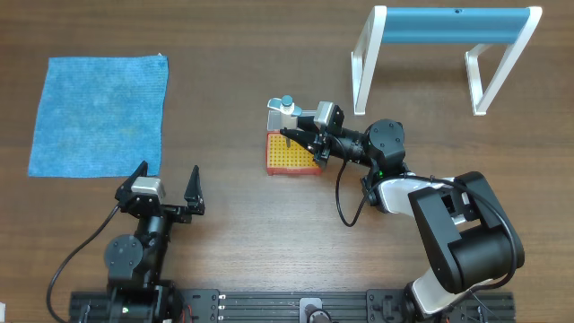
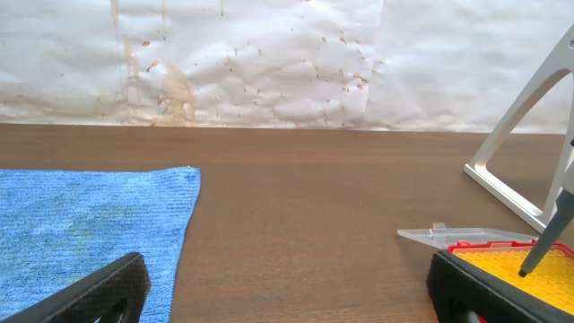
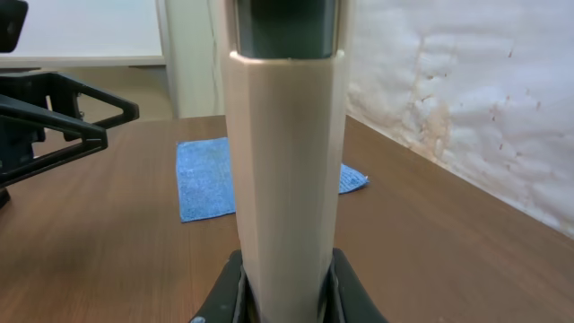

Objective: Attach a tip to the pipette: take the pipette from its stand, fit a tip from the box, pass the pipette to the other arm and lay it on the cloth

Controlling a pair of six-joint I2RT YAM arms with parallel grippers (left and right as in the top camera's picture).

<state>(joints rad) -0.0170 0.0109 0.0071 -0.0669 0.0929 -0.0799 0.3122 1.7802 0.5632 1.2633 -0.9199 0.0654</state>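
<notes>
Right gripper (image 1: 303, 137) is clamped on the pipette (image 1: 289, 112) body, holding it roughly upright over the tip box (image 1: 291, 170), nose down at the yellow rack, so I'd guess the push goes straight down its long axis. Left gripper (image 1: 169, 169) has its fingers spread wide, well left of the box. Cloth (image 1: 99, 117) lies farther left of the box, with bare table between for the handover.

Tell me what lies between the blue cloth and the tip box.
Nothing: the table between the blue cloth and the tip box is bare wood, as the top and left wrist views both show.
</notes>
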